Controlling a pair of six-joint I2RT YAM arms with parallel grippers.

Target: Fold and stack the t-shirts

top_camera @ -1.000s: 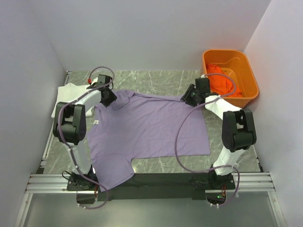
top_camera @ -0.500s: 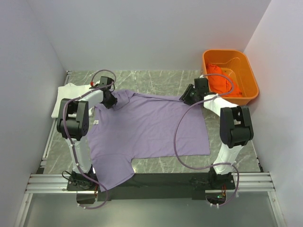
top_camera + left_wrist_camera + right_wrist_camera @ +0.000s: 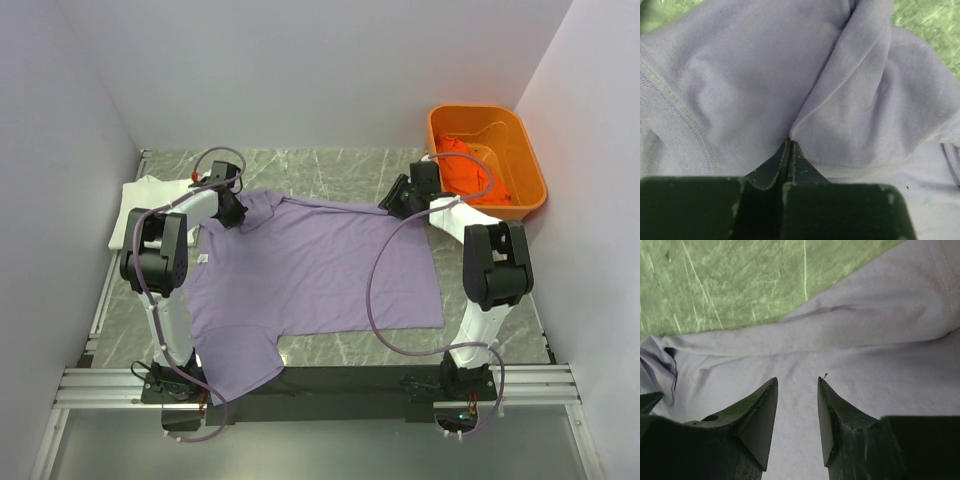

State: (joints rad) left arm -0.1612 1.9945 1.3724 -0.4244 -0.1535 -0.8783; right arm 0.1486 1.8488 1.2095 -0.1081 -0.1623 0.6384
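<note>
Three shirts show in the top view. Purple shirt (image 3: 310,270) lies spread flat across the middle of the bench (image 3: 330,165), one sleeve hanging twd the near edge betw. the arm bases. White shirt (image 3: 138,200) sits at the far left, partly behind the left arm. Orange shirt (image 3: 468,170) is bunched inside the tub (image 3: 535,195) at the far right corner. Left end effector (image 3: 232,212) is down on the purple shirt's far left corner, by the collar. Right end effector (image 3: 395,200) is at the shirt's far right corner, near the tub.

Left wrist: left end effector (image 3: 790,143) is clenched, fingertips pressed together w/ a pinch of purple shirt (image 3: 740,75) caught at the tips; a fold of cloth rises from that spot, stitched collar seam curving at left. Bit of bench at top right.

Right wrist: right end effector (image 3: 797,381) is released, fingers apart w/ nothing betw. them, over the purple shirt (image 3: 880,340) just inside its edge. Can't tell if tips touch the cloth. Bare bench beyond the edge.
</note>
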